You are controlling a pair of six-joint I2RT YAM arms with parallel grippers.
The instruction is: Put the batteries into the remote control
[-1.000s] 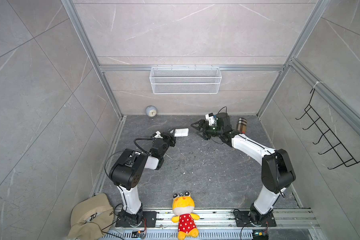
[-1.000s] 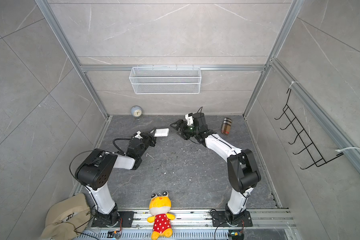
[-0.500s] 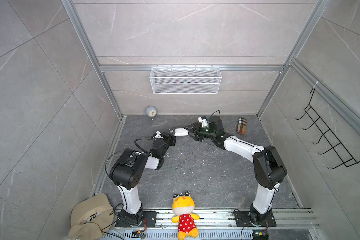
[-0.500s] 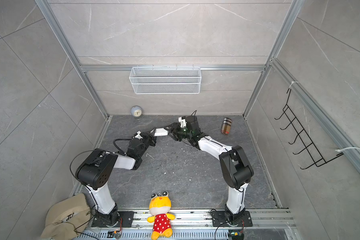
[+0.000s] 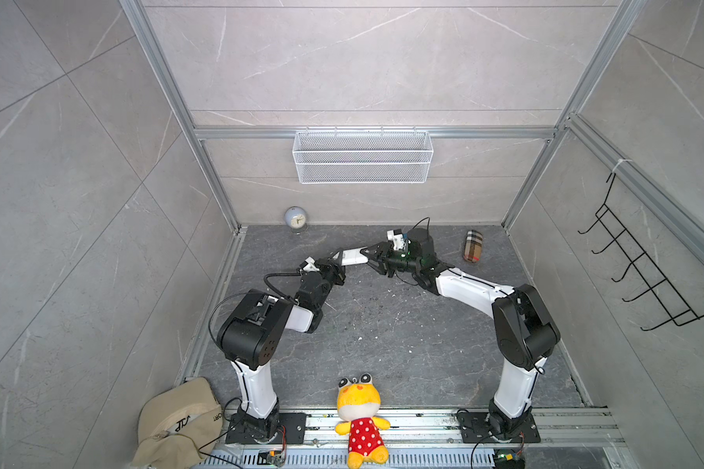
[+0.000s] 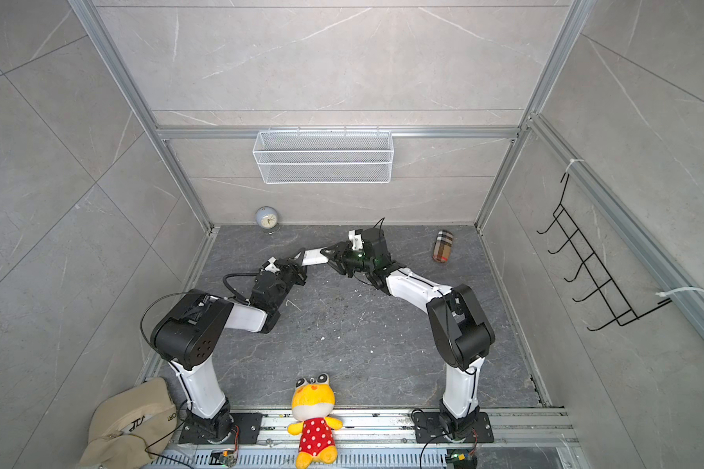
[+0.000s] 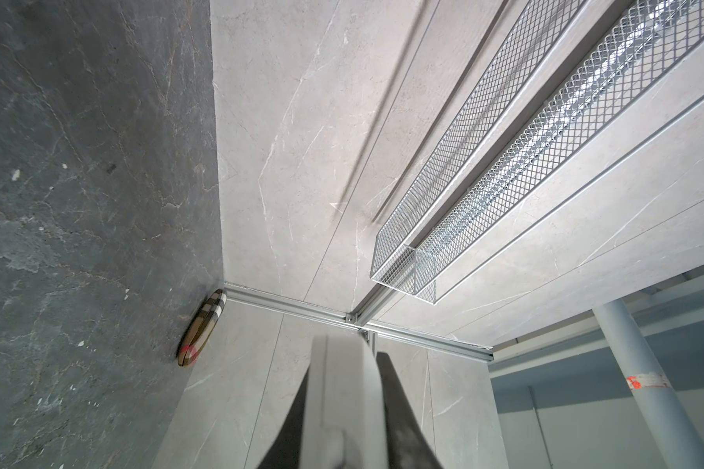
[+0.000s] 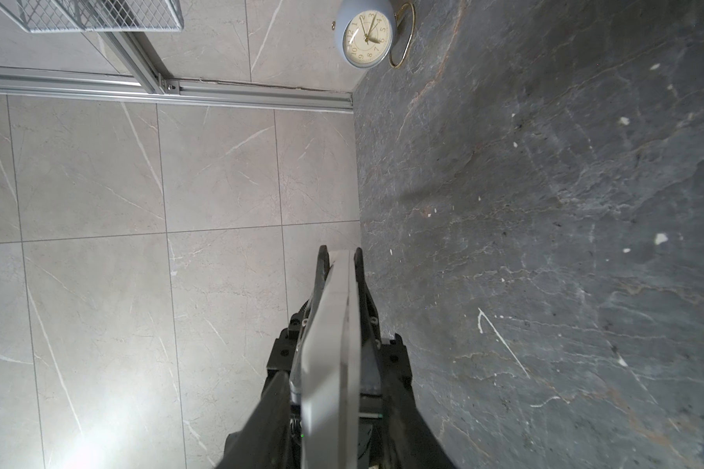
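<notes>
The white remote control point(image 5: 352, 256) point(image 6: 314, 256) hangs above the dark floor at the back middle. My left gripper point(image 5: 336, 263) point(image 6: 297, 263) is shut on one end of it. In the left wrist view the remote control point(image 7: 342, 406) shows edge-on between the left gripper's point(image 7: 344, 365) two dark fingers. My right gripper point(image 5: 370, 259) point(image 6: 331, 256) straddles the other end. In the right wrist view the remote control point(image 8: 334, 345) runs between the right gripper's point(image 8: 334, 390) fingers, with a gap on one side, so the jaws are open. The batteries are out of view.
A small round clock point(image 5: 295, 218) point(image 8: 366, 36) stands at the back wall. A plaid case point(image 5: 473, 246) point(image 7: 202, 329) lies at the back right. A wire basket point(image 5: 362, 156) hangs on the wall. A plush toy point(image 5: 360, 418) and a cap point(image 5: 175, 422) lie at the front.
My right gripper has travelled left to the free end of the remote control and its jaws have narrowed around it. The left arm and the remote control have stayed put.
</notes>
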